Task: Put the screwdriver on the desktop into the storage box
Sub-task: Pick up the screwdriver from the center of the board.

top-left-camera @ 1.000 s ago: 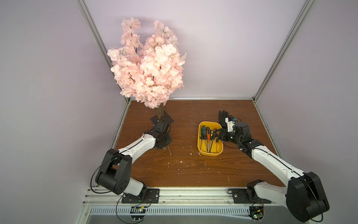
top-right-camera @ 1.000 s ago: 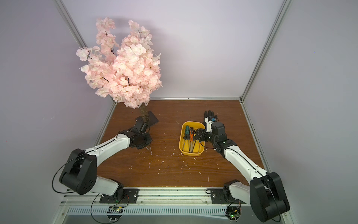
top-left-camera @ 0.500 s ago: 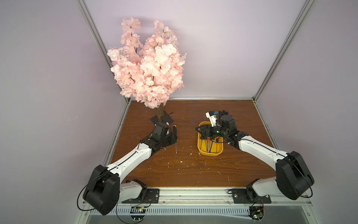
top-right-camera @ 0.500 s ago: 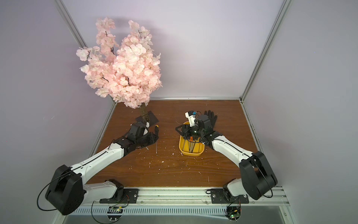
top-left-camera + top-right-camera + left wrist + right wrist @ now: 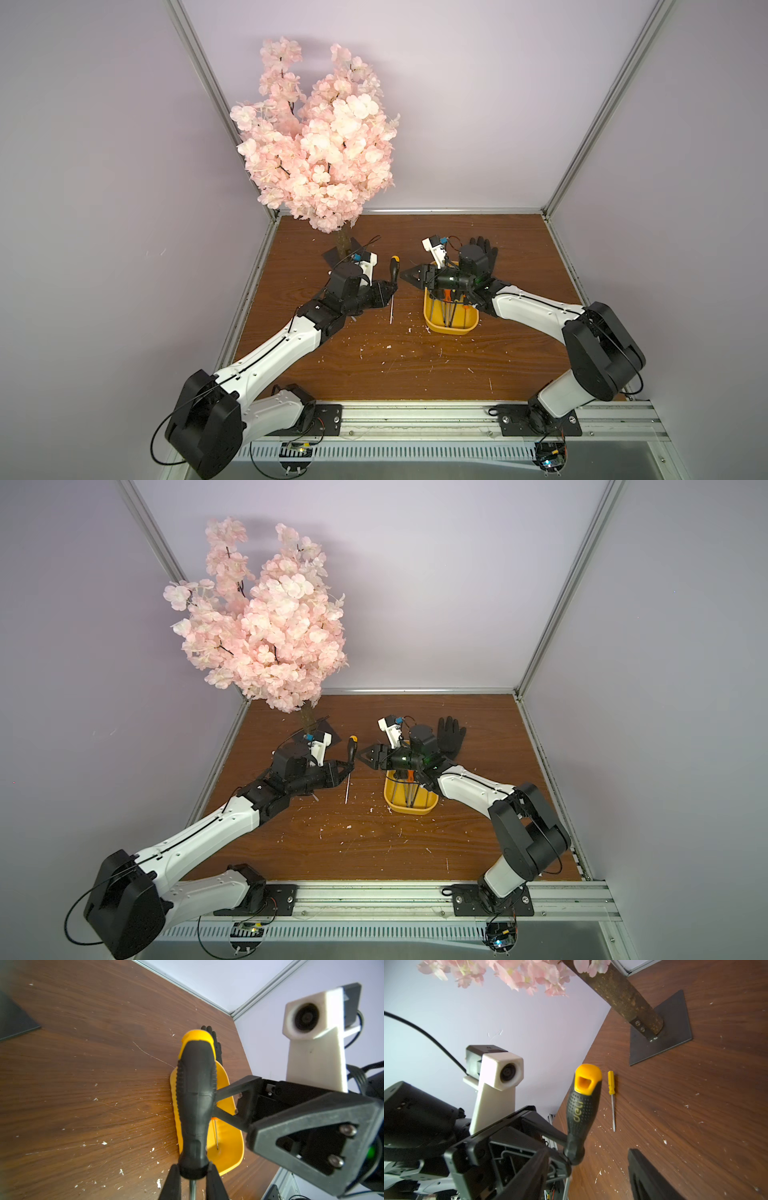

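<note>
The desktop is a brown wood-grain board edged by aluminium rails. White flecks are scattered over its middle and near part. Right of centre lies a yellow storage box, its long side running from near to far. Near the box's far end a black glove lies flat, fingers pointing towards the far wall. At the far left a dark square plate sits flat on the board. In the right wrist view a small yellow screwdriver lies on the wood near that plate, apart from it
</note>
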Tool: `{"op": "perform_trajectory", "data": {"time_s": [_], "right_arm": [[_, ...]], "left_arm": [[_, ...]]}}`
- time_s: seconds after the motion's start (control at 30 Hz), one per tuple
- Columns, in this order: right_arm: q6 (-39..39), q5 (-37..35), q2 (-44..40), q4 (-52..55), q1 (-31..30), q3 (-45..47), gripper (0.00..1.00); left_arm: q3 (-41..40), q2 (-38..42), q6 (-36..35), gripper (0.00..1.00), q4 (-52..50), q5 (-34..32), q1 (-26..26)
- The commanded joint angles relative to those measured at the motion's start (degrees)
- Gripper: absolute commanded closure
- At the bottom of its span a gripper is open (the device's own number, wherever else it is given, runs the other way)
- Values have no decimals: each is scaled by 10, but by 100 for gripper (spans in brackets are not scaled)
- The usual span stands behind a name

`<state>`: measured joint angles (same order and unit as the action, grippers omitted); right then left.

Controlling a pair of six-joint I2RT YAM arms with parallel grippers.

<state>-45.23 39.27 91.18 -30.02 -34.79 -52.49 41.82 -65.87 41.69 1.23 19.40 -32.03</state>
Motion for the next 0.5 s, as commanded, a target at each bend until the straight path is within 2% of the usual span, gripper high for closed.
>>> {"op": "perform_trajectory", "data": {"time_s": [0.0,0.2,0.3,0.4,0.47], "right_arm": [[-26,20,6,-55,-7,-21,33],[-39,20,22,-66,-12,-32,33],[-49,21,26,-81,-12,-32,37],[-53,22,29,-87,-12,-33,48],[-53,24,30,-90,-12,-34,61]], "left_arm": [[5,-4,-17,100,45,31,-9],[2,-6,-20,100,69,46,-18],[6,-16,-21,100,70,55,-20],[7,-21,-22,100,69,57,-21],[8,-23,-23,100,68,57,-21]]}}
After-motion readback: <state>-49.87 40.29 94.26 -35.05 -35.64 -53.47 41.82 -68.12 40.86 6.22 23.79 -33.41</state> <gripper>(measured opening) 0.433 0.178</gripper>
